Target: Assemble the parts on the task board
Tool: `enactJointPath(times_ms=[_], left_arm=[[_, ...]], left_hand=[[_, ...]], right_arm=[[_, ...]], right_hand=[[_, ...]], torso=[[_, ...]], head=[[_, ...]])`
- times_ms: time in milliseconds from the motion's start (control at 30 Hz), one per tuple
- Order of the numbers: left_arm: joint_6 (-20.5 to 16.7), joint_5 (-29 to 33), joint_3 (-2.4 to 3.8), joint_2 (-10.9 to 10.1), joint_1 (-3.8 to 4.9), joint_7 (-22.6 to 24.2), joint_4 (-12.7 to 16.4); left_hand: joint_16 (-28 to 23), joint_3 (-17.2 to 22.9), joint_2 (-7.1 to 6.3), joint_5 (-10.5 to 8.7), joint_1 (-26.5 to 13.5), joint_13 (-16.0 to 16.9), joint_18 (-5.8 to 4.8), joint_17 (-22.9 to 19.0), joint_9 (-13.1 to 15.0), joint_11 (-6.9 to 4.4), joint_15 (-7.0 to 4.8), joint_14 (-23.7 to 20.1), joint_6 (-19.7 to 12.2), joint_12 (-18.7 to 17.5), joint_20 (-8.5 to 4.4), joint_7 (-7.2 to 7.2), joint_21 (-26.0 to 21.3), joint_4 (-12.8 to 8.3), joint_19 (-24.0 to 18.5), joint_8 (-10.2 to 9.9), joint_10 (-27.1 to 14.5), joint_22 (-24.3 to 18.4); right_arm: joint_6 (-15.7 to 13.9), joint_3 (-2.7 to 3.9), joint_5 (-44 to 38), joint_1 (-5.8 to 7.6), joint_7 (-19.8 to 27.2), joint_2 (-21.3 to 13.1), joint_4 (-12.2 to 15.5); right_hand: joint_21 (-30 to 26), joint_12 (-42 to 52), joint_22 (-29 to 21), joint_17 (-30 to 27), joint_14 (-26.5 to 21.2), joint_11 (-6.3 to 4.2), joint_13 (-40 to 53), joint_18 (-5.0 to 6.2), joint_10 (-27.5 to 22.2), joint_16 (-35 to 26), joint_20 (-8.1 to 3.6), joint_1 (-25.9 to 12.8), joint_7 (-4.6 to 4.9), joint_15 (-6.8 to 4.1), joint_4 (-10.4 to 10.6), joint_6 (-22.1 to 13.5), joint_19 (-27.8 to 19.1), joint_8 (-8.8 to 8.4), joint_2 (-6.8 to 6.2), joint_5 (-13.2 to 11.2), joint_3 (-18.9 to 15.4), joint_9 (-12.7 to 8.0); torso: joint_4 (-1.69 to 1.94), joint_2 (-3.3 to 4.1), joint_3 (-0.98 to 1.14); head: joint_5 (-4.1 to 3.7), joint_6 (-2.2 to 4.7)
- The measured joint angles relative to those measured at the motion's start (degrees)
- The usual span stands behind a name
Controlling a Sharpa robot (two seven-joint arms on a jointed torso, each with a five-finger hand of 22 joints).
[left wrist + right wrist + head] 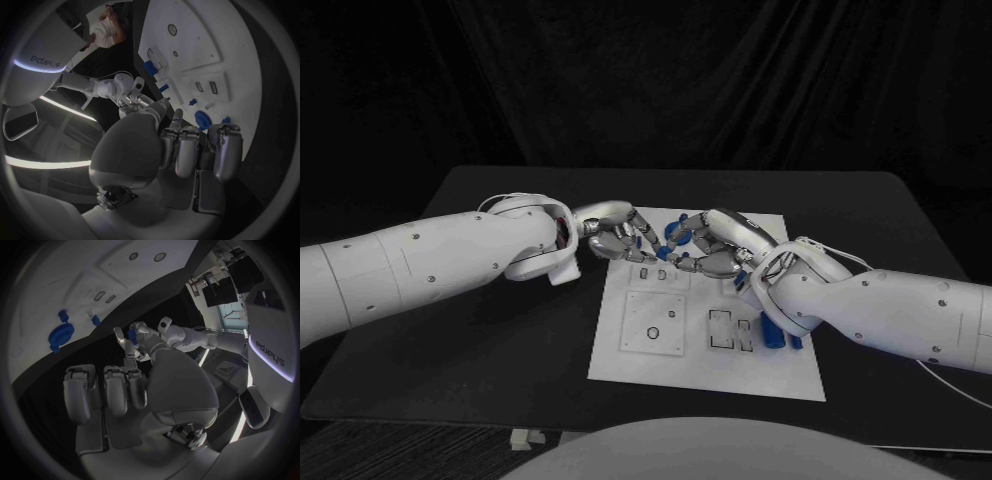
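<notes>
We see the left hand (609, 238) and right hand (714, 250) meeting fingertip to fingertip over the task board's (711, 378) far edge, apparently pinching blue parts (672, 238) for alignment; exact grip unclear.

White task board (711, 375) on black table (488, 340), left hand (615, 236) and right hand (715, 245) fingertip-close above blue parts (672, 236)

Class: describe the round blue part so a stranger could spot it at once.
Start at the white rectangular task board on the black table. Near one edge lies a round blue disc, much larger than the small blue pieces beside it.
</notes>
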Motion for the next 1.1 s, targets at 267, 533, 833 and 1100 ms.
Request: enactJointPath(times_ms=[267,533,833,1100], left_arm=[[-0.7,0.0,-0.01,0.5,-0.27,0.6,-0.4],[-1.4,-0.1,-0.04,0.6,-0.37,1.6,-0.5],[-2.0,-0.1,-0.02,0.7,-0.41,3.3,-0.5],[-2.8,-0.1,0.0,0.8,-0.42,4.5,-0.5]], left_hand=[[0.0,-0.7,0.0,0.23,0.0,0.0,0.0,0.0,-0.1,0.0,0.0,0.0,0.3,0.0,0.0,-0.27,0.0,0.7,0.0,0.7,0.0,0.0],[0.0,-1.0,0.56,1.63,0.6,0.0,0.0,0.0,-0.2,-0.01,0.0,0.0,1.7,0.0,-0.01,-0.92,0.0,1.0,0.0,2.4,0.0,0.0],[0.0,-1.0,0.94,3.87,1.6,0.0,0.0,0.0,-0.5,-0.1,-0.03,0.0,3.3,0.2,-0.01,-1.43,0.0,1.0,0.0,3.8,-0.1,0.0],[0.0,-1.2,1.01,3.88,2.1,0.0,0.0,0.0,-0.6,-0.41,-0.39,0.0,3.9,0.7,-0.01,-1.67,0.3,0.9,0.0,4.3,0.0,0.0]], right_arm=[[-0.3,0.03,0.5,0.0,0.3,0.1,-0.1],[-0.3,0.03,0.7,0.0,0.3,0.3,-0.6],[-0.3,0.02,0.8,0.01,0.2,0.5,-0.9],[-0.2,0.02,0.9,0.01,0.1,0.7,-1.2]], right_hand=[[0.0,0.0,0.0,0.0,0.0,-0.2,0.0,0.0,-0.2,0.0,0.0,0.0,0.0,0.0,0.0,0.0,0.0,-0.01,0.0,0.0,0.0,0.0],[0.0,0.0,0.0,0.0,0.2,-0.2,0.0,0.0,-0.2,0.0,0.0,0.0,0.0,-0.2,0.0,0.0,0.0,-0.12,0.0,-0.2,0.0,0.0],[0.0,0.0,0.0,0.0,0.2,-0.2,0.0,0.0,-0.2,0.0,0.0,0.0,-0.2,-0.2,-0.3,-0.2,0.0,0.12,-0.01,-0.4,0.3,0.1],[0.0,0.0,0.0,0.0,0.2,-0.2,0.0,0.01,-0.2,0.0,-0.2,-0.1,-0.19,-0.2,-0.4,-0.2,-0.2,0.13,-0.12,-0.4,0.4,0.2]], torso=[[0.16,-0.03,-0.05],[0.2,-0.04,-0.09],[0.25,-0.08,-0.09],[0.24,-0.09,-0.09]], head=[[0.04,0.0],[0.12,0.01],[0.08,0.01],[0.08,0.01]])
